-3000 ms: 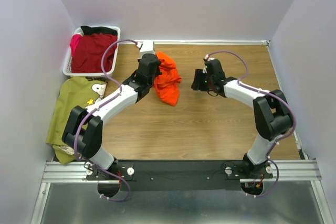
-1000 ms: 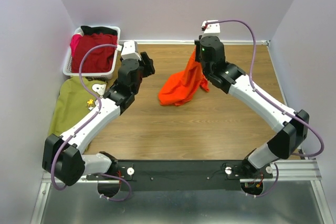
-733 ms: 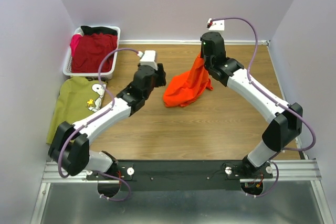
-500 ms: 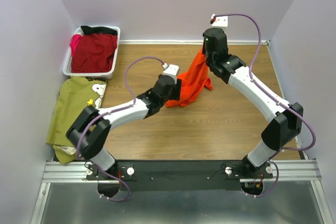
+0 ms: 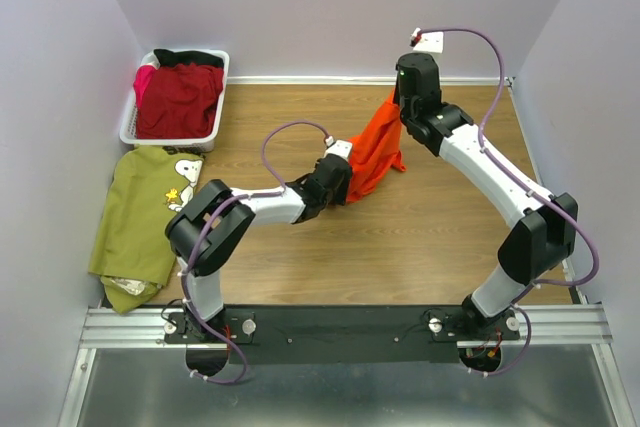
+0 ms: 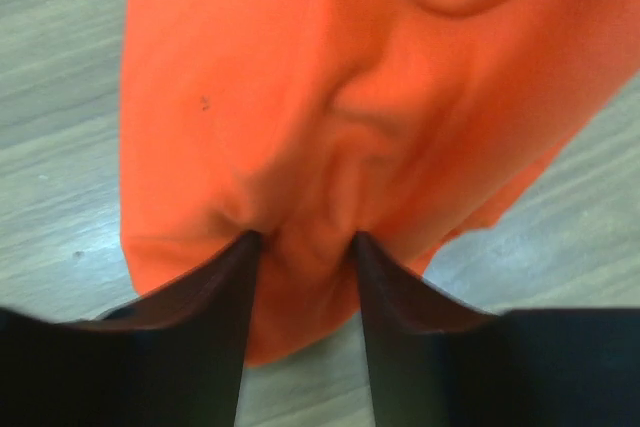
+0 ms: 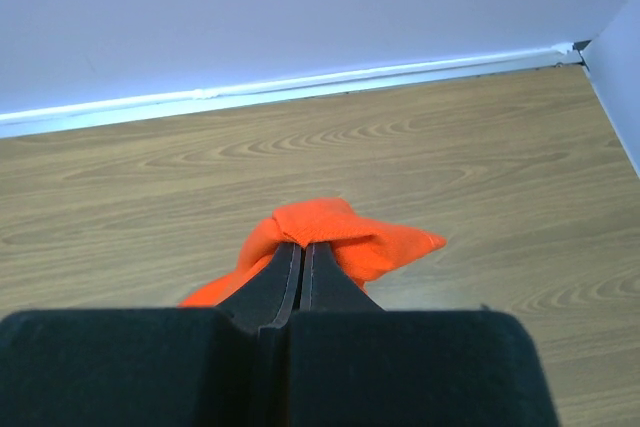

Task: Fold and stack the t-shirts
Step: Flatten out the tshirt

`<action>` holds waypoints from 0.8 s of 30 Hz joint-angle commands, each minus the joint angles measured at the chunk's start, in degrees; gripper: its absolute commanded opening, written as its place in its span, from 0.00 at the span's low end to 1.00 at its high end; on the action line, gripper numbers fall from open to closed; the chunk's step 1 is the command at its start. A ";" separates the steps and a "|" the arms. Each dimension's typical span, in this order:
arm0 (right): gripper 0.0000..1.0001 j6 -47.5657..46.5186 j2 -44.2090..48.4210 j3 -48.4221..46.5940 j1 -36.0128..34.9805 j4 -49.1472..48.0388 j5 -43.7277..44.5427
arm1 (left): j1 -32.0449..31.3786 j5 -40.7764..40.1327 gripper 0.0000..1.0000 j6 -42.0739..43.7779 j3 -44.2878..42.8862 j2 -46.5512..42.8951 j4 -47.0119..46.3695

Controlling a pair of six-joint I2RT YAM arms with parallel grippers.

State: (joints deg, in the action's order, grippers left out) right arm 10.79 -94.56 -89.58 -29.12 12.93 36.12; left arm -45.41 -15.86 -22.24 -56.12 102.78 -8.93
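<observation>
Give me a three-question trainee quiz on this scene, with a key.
1. True or false: the right gripper is shut on the orange t-shirt.
2. What colour fills most of the white basket?
3. The left gripper has its jaws: A shut on nothing; B open, astride a fold of the orange t-shirt; C out of view.
Key: 1 true; 2 dark red, the dark red t-shirt; 3 B.

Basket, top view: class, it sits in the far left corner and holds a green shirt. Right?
No. The basket sits in the far left corner, but the top view shows a dark red shirt in it; the green shirt lies outside.
</observation>
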 commanded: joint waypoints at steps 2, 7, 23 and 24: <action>0.01 1.08 0.52 1.69 0.82 -0.89 -0.87 | -0.38 -3.82 0.23 -1.48 -5.13 5.67 3.20; 0.01 1.43 1.14 2.13 1.18 -0.89 -0.44 | -0.38 -9.36 0.00 -4.39 -10.06 6.21 8.83; 0.01 -1.82 15.28 5.91 1.44 -0.89 3.96 | -0.38 -29.49 0.00 -5.28 -10.68 -23.14 17.80; 0.01 -2.00 17.46 6.00 1.44 -0.80 3.44 | -0.38 -30.36 0.00 -4.31 -11.38 -24.55 17.72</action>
State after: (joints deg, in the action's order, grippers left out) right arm 10.33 -84.33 -84.25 -28.01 13.26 37.36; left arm -45.50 -37.95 -28.21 -64.97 85.41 7.97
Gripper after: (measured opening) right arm 0.016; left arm 0.016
